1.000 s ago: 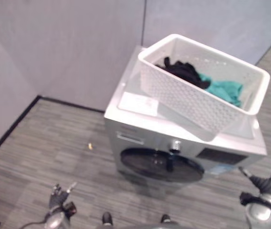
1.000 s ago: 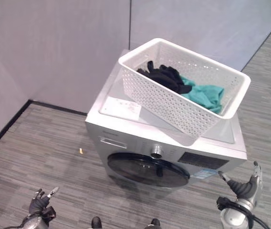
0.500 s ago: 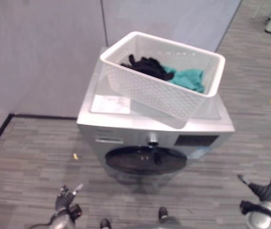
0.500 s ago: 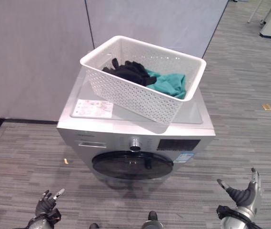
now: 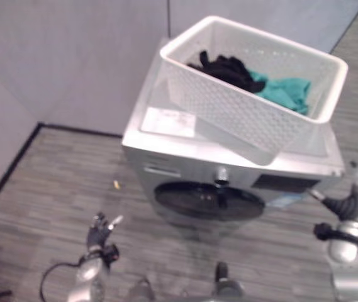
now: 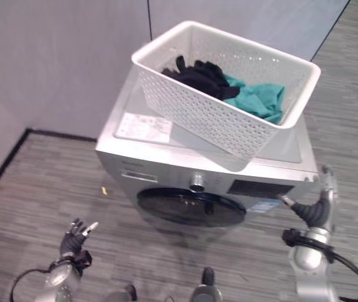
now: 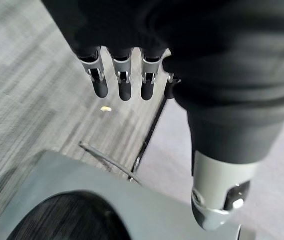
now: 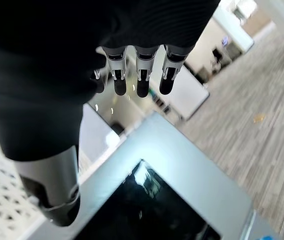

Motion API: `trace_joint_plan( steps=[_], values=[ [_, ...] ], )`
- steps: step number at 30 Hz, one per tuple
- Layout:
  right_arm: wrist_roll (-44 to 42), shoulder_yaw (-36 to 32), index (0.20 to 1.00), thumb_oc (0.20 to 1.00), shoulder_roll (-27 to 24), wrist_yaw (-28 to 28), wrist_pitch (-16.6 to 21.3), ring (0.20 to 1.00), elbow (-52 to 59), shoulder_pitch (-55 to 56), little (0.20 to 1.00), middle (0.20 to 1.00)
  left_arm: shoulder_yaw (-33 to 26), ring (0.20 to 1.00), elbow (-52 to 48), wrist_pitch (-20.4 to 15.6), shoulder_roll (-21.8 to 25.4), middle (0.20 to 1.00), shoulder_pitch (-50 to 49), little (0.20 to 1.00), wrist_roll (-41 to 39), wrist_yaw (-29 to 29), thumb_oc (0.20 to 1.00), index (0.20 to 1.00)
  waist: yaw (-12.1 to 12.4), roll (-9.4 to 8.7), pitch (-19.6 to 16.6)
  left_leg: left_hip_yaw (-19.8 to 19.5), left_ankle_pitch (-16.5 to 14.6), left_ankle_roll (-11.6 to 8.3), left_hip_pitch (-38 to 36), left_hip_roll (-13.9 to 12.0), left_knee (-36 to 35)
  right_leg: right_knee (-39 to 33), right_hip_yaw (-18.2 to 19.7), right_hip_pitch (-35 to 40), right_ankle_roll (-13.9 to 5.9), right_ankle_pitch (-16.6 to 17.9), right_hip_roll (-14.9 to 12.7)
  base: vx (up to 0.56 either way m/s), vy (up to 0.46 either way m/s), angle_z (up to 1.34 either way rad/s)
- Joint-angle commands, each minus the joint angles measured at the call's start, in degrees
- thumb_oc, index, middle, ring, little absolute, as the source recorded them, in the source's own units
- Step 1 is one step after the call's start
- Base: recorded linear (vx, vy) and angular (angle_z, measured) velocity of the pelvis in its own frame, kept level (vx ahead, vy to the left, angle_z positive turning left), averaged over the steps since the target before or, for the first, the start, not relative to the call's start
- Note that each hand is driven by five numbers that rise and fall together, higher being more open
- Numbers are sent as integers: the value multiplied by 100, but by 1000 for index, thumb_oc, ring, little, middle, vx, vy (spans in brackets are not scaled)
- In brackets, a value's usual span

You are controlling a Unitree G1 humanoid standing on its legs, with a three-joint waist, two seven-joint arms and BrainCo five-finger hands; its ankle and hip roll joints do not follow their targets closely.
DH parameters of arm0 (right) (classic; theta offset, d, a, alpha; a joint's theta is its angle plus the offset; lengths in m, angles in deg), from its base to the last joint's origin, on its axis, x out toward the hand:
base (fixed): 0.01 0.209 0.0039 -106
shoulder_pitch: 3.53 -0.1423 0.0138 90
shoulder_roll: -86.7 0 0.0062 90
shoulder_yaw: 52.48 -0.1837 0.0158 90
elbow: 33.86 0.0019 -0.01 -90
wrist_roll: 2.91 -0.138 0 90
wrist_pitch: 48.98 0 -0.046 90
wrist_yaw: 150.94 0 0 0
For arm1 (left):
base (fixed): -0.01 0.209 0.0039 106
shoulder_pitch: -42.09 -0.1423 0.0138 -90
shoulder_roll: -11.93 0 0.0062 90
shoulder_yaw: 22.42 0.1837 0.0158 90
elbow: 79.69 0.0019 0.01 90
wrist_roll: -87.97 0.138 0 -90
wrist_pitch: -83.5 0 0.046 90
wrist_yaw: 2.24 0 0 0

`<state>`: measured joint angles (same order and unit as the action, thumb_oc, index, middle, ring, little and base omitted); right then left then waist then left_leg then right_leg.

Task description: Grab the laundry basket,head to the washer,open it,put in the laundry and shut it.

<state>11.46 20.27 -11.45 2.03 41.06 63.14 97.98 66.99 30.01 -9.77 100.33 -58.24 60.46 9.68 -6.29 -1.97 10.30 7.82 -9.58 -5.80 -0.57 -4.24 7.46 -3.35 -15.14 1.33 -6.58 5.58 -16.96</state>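
A white perforated laundry basket (image 6: pixel 229 119) rests on top of the silver washer (image 6: pixel 166 173), holding black laundry (image 6: pixel 201 77) and teal laundry (image 6: pixel 260 100). The washer's round dark door (image 6: pixel 191 207) on the front is closed, with a knob (image 6: pixel 197 184) above it. My left hand (image 6: pixel 75 238) hangs open low at the washer's front left, holding nothing. My right hand (image 6: pixel 317 207) is open beside the washer's front right corner, empty. In the right wrist view its fingers (image 8: pixel 141 75) point over the washer's dark panel (image 8: pixel 146 205). In the left wrist view the fingers (image 7: pixel 124 75) are straight above the floor.
Grey partition walls (image 6: pixel 59 56) stand behind and to the left of the washer, with a dark baseboard (image 6: pixel 2 163). A small yellow scrap (image 6: pixel 104 189) lies on the striped grey floor (image 6: pixel 34 207) left of the washer. A white label (image 6: pixel 144 128) sits on the washer top.
The camera has moved, so the washer and basket sit differently in view. Both hands have risen; the right hand is now up beside the washer's front right corner.
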Motion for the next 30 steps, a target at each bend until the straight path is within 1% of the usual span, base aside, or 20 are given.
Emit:
trace_joint_plan(
  steps=[1,2,3,4,5,6,7,8,10,11,12,15,16,17,18,21,23,24,27,30],
  values=[
    [418,-134,1000,1000,-293,-226,84,1000,-209,-527,1000,1000,-254,1000,5,-202,159,1000,178,1000,267,-150,1000,1000,191,209,-102,7,-638,352,-794,-151,-130,208,53,-891,-329,198,-64,-140,155,-26],
    [480,19,1000,1000,-240,-319,18,1000,-238,-854,1000,1000,-297,1000,-16,-215,233,1000,171,1000,326,-122,1000,1000,309,275,-38,100,-614,449,-766,-76,-144,473,-126,-1039,-402,292,-240,-224,192,-30],
    [503,102,1000,1000,-225,-321,-28,1000,-215,-990,1000,1000,-366,1000,-21,-209,258,1000,192,1000,225,-100,1000,1000,390,339,25,167,-600,508,-702,-78,-110,738,-221,-1035,-395,101,-276,-194,109,-43],
    [504,104,1000,1000,-224,-321,-32,1000,-215,-1004,1000,1000,-373,1000,-22,-207,260,1000,201,1000,221,-100,1000,1000,384,318,34,167,-575,508,-687,-59,-110,756,-214,-1058,-383,105,-297,-161,52,-65],
    [530,150,1000,1000,-218,-298,-58,1000,-221,-1072,1000,1000,-398,1000,-13,-202,280,1000,193,1000,168,-110,1000,1000,423,353,59,184,-537,539,-617,-53,-86,956,-239,-991,-311,-60,-320,-221,20,-70],
    [583,152,1000,1000,-199,-237,-67,1000,-244,-1098,1000,1000,-442,1000,17,-142,383,1000,168,1000,403,-128,1000,1000,564,413,27,48,-374,679,-345,5,-12,1759,-10,-684,-157,-669,-156,-220,20,-18],
    [583,148,1000,1000,-197,-236,-65,1000,-244,-1096,1000,1000,-441,1000,11,-139,384,1000,167,1000,407,-128,1000,1000,560,398,20,45,-343,680,-323,19,-16,1768,-11,-708,-145,-660,-172,-197,-37,42],
    [603,170,1000,1000,-194,-272,-64,1000,-273,-1156,1000,1000,-523,1000,45,-148,393,1000,101,1000,418,-119,1000,1000,688,406,-47,59,-275,688,-216,0,9,2034,-94,-531,-141,-843,-143,-61,-81,70],
    [583,188,1000,1000,-183,-195,-15,1000,-284,-1086,1000,1000,-587,1000,54,-121,378,1000,0,1000,421,-143,1000,1000,865,310,-175,31,-202,645,-40,28,66,1863,-187,-119,-67,-1096,-97,-61,-168,34],
    [566,198,1000,1000,-164,-181,1,1000,-266,-1054,1000,1000,-600,1000,56,-127,346,1000,-89,1000,420,-142,1000,1000,916,262,-205,-18,-176,606,-4,11,90,1775,-151,-9,-65,-1142,-43,-89,-241,0],
    [554,235,1000,1000,-175,-163,11,1000,-198,-1030,1000,1000,-638,1000,71,-116,320,1000,-127,1000,403,-108,1000,1000,961,207,-205,-13,-137,554,88,-62,181,1656,-68,78,-78,-1263,51,-113,-237,-5],
    [653,236,1000,1000,-280,-104,134,1000,45,-991,1000,1000,-679,1000,58,-87,269,1000,-255,1000,429,-165,1000,1000,1043,103,-239,24,-25,450,243,-293,376,1291,-26,244,11,-1425,240,-100,-228,-12],
    [659,234,1000,1000,-276,-98,130,1000,57,-983,1000,1000,-679,1000,56,-87,268,1000,-260,1000,430,-167,1000,1000,1046,116,-235,23,-34,435,242,-318,394,1266,-27,264,26,-1418,267,-128,-270,-36],
    [780,232,1000,1000,-303,-44,232,1000,394,-913,1000,1000,-640,1000,96,-66,238,1000,-251,1000,435,-171,1000,1000,1011,64,-215,27,109,336,324,-511,488,1116,-5,327,101,-1494,435,-138,-247,-39],
    [821,183,1000,1000,-321,-40,286,1000,541,-806,1000,1000,-608,1000,103,-66,203,1000,-245,1000,416,-163,1000,1000,982,52,-199,16,216,282,371,-622,511,1038,-16,368,148,-1528,536,-188,-292,-35],
    [871,45,1000,1000,-276,-81,398,1000,1032,-487,1000,1000,-491,1000,170,-55,105,1000,-170,1000,273,-126,1000,1000,830,64,-191,-23,537,143,410,-823,339,832,-59,435,238,-1578,774,-142,-174,-13],
    [860,54,1000,1000,-232,-59,440,1000,1181,-388,1000,1000,-439,1000,201,-40,73,1000,-155,1000,235,-121,1000,1000,778,75,-197,-8,623,108,406,-875,261,729,-80,497,258,-1577,836,-102,-91,24],
    [906,156,1000,1000,-212,2,486,1000,1339,-187,1000,1000,-344,1000,250,-16,-2,1000,-148,1000,198,-118,1000,1000,691,100,-202,49,732,56,385,-944,158,619,-99,545,274,-1576,894,-78,-57,18],
    [951,207,1000,1000,-216,70,493,1000,1443,-20,1000,1000,-301,1000,290,-23,-32,1000,-163,1000,190,-118,1000,1000,647,127,-213,62,799,29,330,-961,48,570,-109,577,287,-1559,929,-56,-23,6],
    [1110,362,1000,1000,-215,100,475,1000,1502,502,1000,1000,-163,1000,364,-44,-91,1000,-199,1000,153,-95,1000,1000,501,201,-242,139,930,-34,212,-1018,-164,524,-118,610,302,-1542,957,-54,20,5]
  ],
)
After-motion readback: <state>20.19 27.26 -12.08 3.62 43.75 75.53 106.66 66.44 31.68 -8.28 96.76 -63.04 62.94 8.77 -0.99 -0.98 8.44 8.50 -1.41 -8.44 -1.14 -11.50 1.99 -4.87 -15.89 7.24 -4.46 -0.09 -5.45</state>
